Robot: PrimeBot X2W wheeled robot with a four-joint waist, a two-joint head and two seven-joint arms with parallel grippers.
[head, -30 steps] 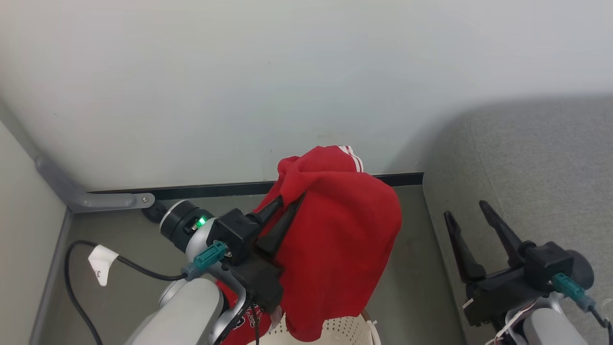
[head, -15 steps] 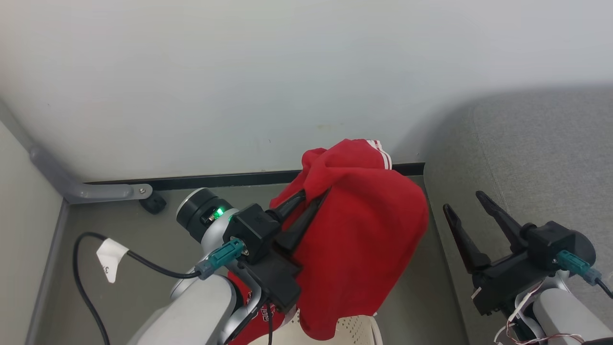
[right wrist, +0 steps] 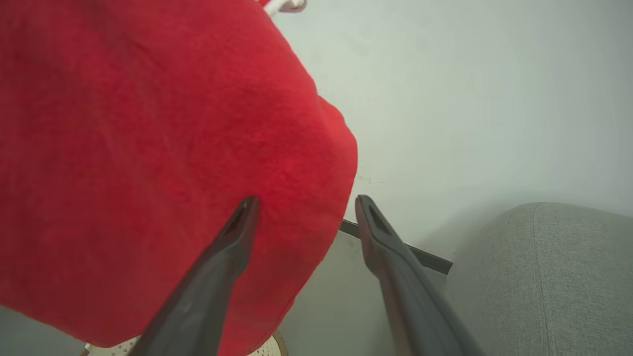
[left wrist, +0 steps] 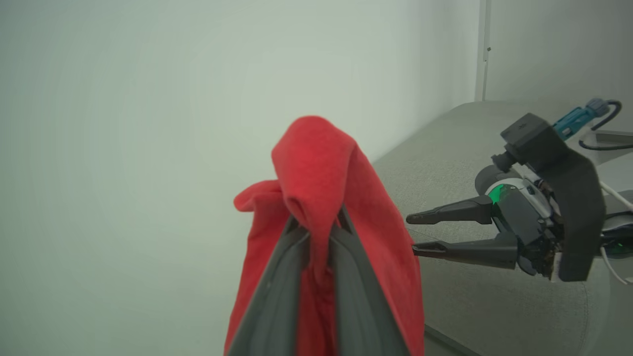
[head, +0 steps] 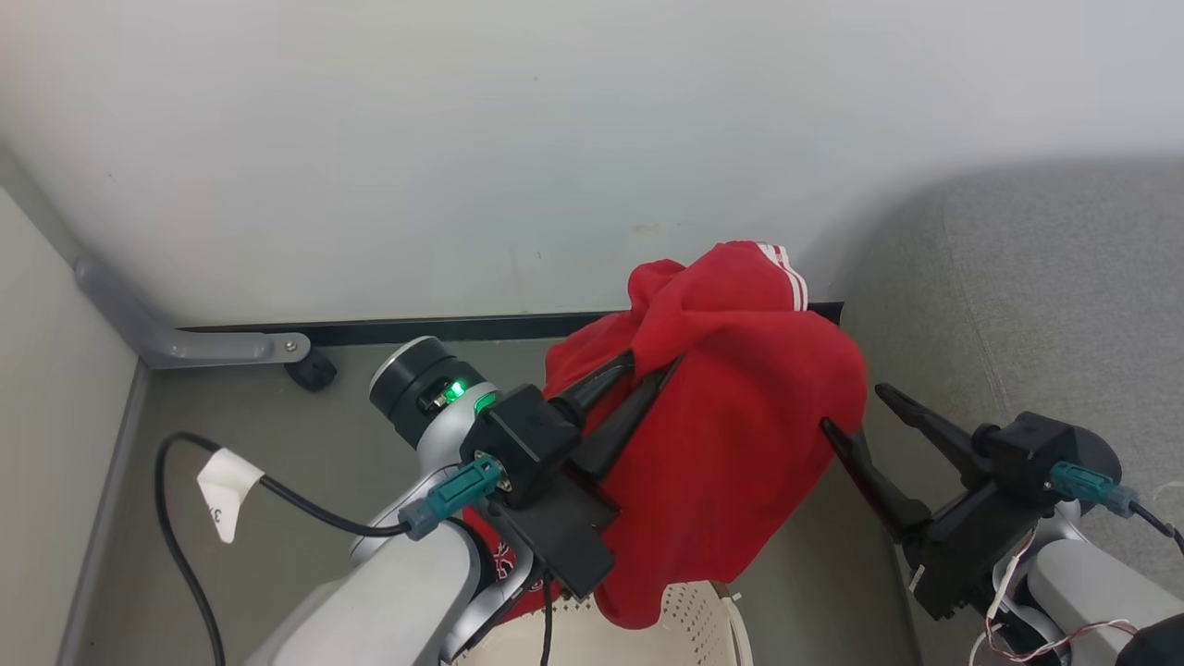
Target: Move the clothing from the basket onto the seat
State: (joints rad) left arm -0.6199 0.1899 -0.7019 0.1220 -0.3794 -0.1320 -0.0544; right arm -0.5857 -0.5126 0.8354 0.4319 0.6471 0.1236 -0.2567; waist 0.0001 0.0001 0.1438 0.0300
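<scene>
left gripper [head: 652,361]: clenched on clothing [head: 740,444] | clothing: hangs, long axis vertical | right gripper [head: 851,407]: released

white tag [head: 225,488], a partial "3", white print on the clothing [head: 500,557] too small to read

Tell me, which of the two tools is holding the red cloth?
The left tool, pinched shut on the red garment. The right tool is spread open and holds nothing.
</scene>
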